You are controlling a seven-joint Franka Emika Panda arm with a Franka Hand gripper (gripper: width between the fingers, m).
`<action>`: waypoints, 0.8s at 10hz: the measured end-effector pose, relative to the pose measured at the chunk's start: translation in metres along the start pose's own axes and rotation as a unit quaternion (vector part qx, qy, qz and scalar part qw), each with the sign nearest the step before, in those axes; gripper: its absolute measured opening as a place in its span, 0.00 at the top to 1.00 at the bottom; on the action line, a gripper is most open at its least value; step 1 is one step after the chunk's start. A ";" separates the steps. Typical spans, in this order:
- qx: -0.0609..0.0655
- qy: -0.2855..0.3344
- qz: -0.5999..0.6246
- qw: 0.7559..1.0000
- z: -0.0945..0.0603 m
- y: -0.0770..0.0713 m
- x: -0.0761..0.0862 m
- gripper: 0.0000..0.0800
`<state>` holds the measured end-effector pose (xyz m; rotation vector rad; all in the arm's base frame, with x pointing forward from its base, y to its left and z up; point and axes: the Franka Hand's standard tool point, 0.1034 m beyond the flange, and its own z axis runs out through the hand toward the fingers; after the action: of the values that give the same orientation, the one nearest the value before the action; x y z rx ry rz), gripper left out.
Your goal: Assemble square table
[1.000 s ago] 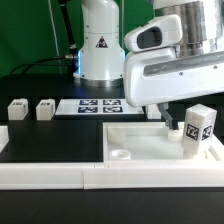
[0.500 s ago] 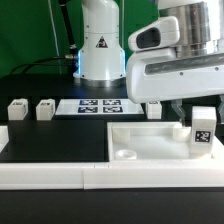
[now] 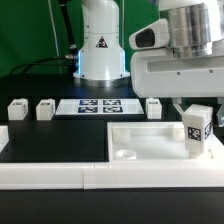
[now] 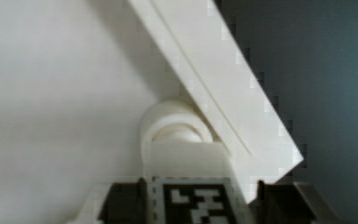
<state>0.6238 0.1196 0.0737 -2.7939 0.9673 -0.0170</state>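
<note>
The square table's white slab (image 3: 150,138) lies at the exterior view's right, with a round socket (image 3: 120,155) near its front corner. One white tagged leg (image 3: 197,129) stands slightly tilted on the slab's right end, and my gripper (image 3: 197,109) is shut on its top. In the wrist view the leg's tag (image 4: 202,203) sits between the two dark fingers (image 4: 128,206), above the slab (image 4: 51,100) and a corner socket (image 4: 181,128). Three more legs (image 3: 17,110) (image 3: 45,109) (image 3: 153,107) rest on the black table.
The marker board (image 3: 98,105) lies behind the slab, in front of the robot base (image 3: 98,45). A long white bar fence (image 3: 50,172) runs along the front edge and joins the slab's frame.
The jaws have shut on the leg. The gripper has turned, and the leg now leans a little.
</note>
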 end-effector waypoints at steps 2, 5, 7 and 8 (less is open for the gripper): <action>0.008 0.008 0.133 0.991 0.008 -0.005 -0.015 0.63; 0.037 0.018 0.285 0.958 0.011 -0.014 -0.018 0.63; 0.041 0.011 0.318 0.947 0.011 -0.014 -0.019 0.53; 0.041 0.011 0.310 0.950 0.011 -0.014 -0.019 0.53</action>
<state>0.6183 0.1442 0.0658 -2.2987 1.7552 -0.0024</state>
